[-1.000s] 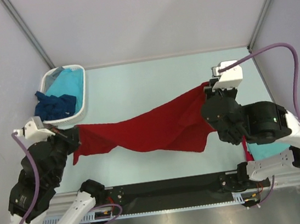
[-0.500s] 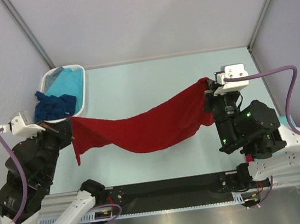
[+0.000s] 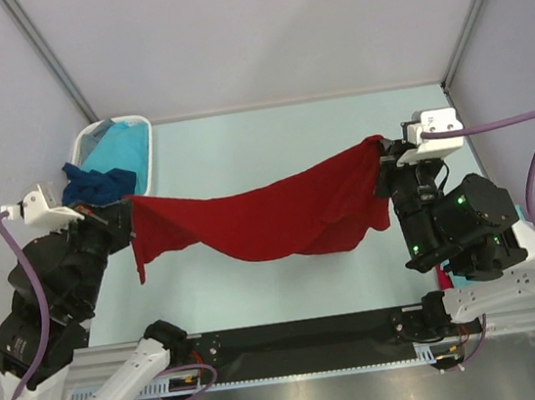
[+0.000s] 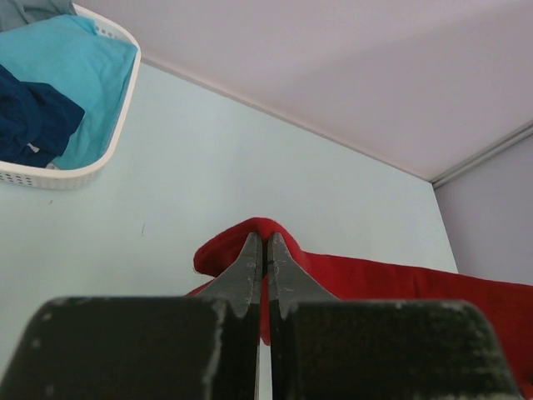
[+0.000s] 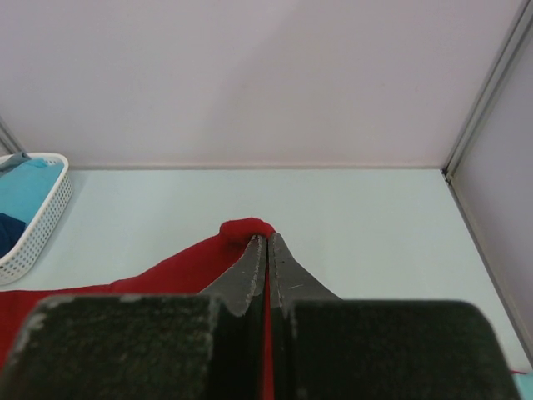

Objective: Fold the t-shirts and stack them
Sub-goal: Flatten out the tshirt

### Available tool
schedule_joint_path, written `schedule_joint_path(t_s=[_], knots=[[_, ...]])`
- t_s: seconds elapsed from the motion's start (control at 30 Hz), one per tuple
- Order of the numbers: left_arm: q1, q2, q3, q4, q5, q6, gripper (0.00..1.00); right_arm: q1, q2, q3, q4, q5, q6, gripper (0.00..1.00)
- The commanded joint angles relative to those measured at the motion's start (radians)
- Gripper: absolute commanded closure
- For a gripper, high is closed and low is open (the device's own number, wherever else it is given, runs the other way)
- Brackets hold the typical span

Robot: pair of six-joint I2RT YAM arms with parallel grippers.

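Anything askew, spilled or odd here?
Nothing damaged or spilled. The dark red t-shirt hangs pinched between the left gripper and right gripper, sagging mid-span and bunched, not spread flat. The turquoise shirt and navy shirt lie inside the white basket.

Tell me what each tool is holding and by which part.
The dark red cloth t-shirt, slung between them: left tool pinches its left end, right tool its right end.
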Motion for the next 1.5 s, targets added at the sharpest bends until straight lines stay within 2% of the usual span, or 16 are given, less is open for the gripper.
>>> schedule_joint_path(t_s=[0.0, 0.2, 0.37, 0.4, 0.43, 0.53, 0.57, 0.6, 0.7, 0.83, 1.17, 1.47], knots=[[-0.012, 0.039, -0.027, 0.049, 0.027, 0.019, 1.00, -0.020, -0.045, -0.008, 0.011, 0.147, 0.031, 1.00], [-0.049, 0.105, -0.109, 0.080, -0.018, 0.016, 1.00, -0.106, -0.099, -0.075, 0.010, 0.103, 0.039, 1.00], [-0.055, 0.229, -0.123, 0.107, -0.035, 0.030, 1.00, -0.264, -0.074, -0.078, -0.018, -0.009, 0.080, 1.00], [-0.055, 0.248, -0.123, 0.109, -0.041, 0.027, 1.00, -0.292, -0.053, -0.065, -0.062, -0.035, 0.109, 1.00], [-0.055, 0.283, -0.124, 0.116, -0.047, 0.025, 1.00, -0.321, -0.038, -0.036, -0.230, -0.067, 0.261, 1.00], [-0.046, 0.321, -0.134, 0.150, -0.049, 0.027, 1.00, -0.563, 0.056, 0.122, -0.616, -0.314, 0.601, 1.00], [-0.039, 0.332, -0.135, 0.158, -0.046, 0.028, 1.00, -0.632, 0.074, 0.141, -0.657, -0.451, 0.644, 1.00], [-0.032, 0.343, -0.138, 0.164, -0.043, 0.030, 1.00, -0.753, 0.088, 0.146, -0.676, -0.510, 0.668, 1.00], [0.020, 0.381, -0.143, 0.189, -0.006, 0.039, 1.00, -0.894, 0.117, 0.115, -0.655, -0.664, 0.697, 1.00], [0.069, 0.429, -0.146, 0.235, 0.016, 0.063, 1.00, -0.915, 0.191, 0.107, -0.603, -0.684, 0.691, 1.00], [0.129, 0.620, -0.135, 0.342, 0.077, 0.091, 1.00, -1.028, 0.418, 0.175, -0.604, -0.793, 0.763, 1.00], [0.183, 0.841, -0.034, 0.379, 0.108, 0.082, 1.00, -1.129, 0.648, 0.277, -0.607, -0.877, 0.806, 1.00]])
